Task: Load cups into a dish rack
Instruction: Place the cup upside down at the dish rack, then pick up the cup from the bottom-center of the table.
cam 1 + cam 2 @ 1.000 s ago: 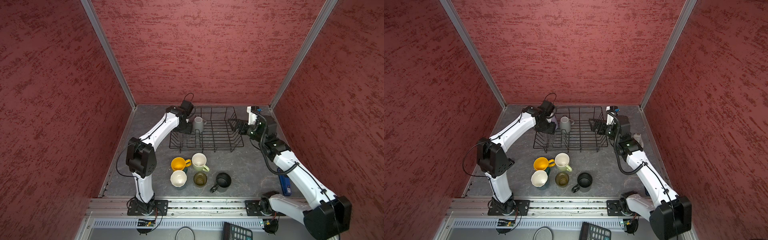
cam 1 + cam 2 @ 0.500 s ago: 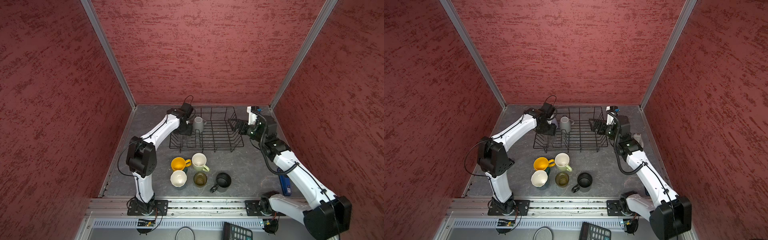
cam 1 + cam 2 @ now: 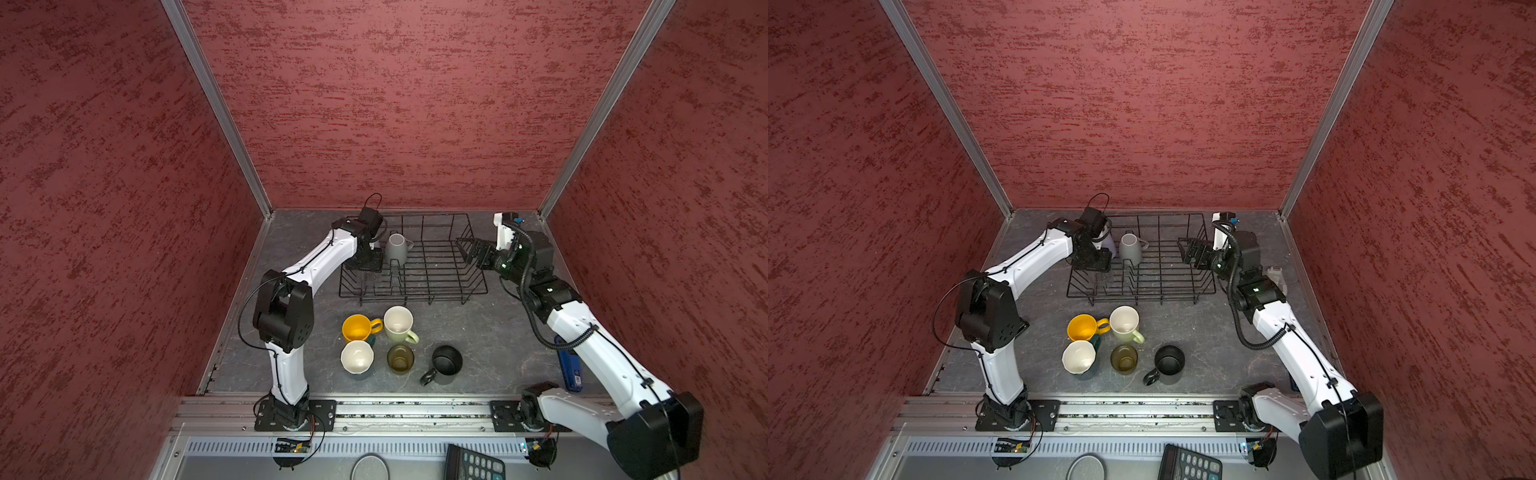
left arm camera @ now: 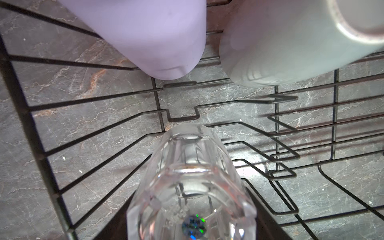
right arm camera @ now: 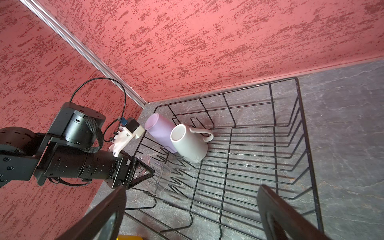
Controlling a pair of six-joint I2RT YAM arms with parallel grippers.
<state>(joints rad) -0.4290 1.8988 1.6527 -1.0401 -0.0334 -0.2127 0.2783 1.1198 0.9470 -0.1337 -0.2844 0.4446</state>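
Note:
The black wire dish rack [image 3: 440,291] stands at the back of the table. Inside its far left corner a lilac tumbler [image 5: 158,128] and a grey mug [image 3: 397,248] lean mouth-down side by side. My left gripper [image 3: 368,262] is shut on a clear glass [image 4: 191,187], held low over the rack's left end, just in front of the tumbler. My right gripper [image 3: 467,249] hovers open over the rack's right rim, nothing between its fingers [image 5: 116,199]. On the table in front of the rack stand a yellow mug [image 3: 358,327], a pale green mug [image 3: 398,324], a dark teal mug [image 3: 356,357], an olive-brown glass [image 3: 400,358] and a black mug [image 3: 446,360].
Red walls close in the table on three sides. A blue object [image 3: 570,365] lies by the right arm, and a small white object [image 3: 1276,276] sits beside the rack's right end. A calculator [image 3: 473,463] rests below the front rail.

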